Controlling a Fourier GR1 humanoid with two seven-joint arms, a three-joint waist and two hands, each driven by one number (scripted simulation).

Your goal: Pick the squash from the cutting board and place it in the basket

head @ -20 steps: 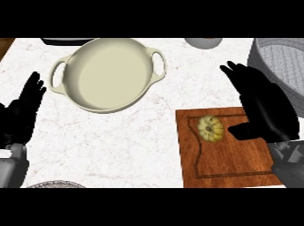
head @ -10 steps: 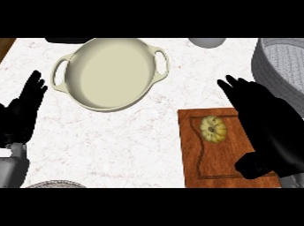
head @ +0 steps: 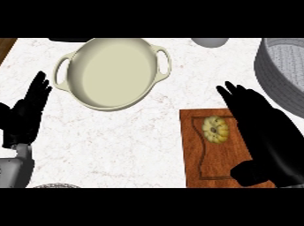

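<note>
At the far left of the head view the left hand [head: 23, 115] rests near the edge of the white marbled counter [head: 115, 145], fingers straight and pointing up the view, thumb held out to its side, holding nothing. To its right, toward the back of the counter, sits a cream two-handled pot [head: 112, 73], tilted a little in the view so that one handle points to the lower left and the other to the upper right; its inside shows only a plain pale surface. Further right, at the front, lies the wooden cutting board [head: 210, 163] with a groove running round its face. The squash [head: 215, 128], small, round, pale yellow and ribbed with a dark centre, lies on the back part of the board, inside the groove. The right hand [head: 272, 141] is just to the squash's right, over the board's right side, its fingers straight and close together, reaching past the squash toward the back, the thumb tucked low near the board's front corner; the fingers run alongside the squash and are not curled round it. At the far right edge stands the grey basket [head: 288, 70], well behind the board, cut off by the view. A small grey rounded object [head: 210, 42] shows at the top edge.
</note>
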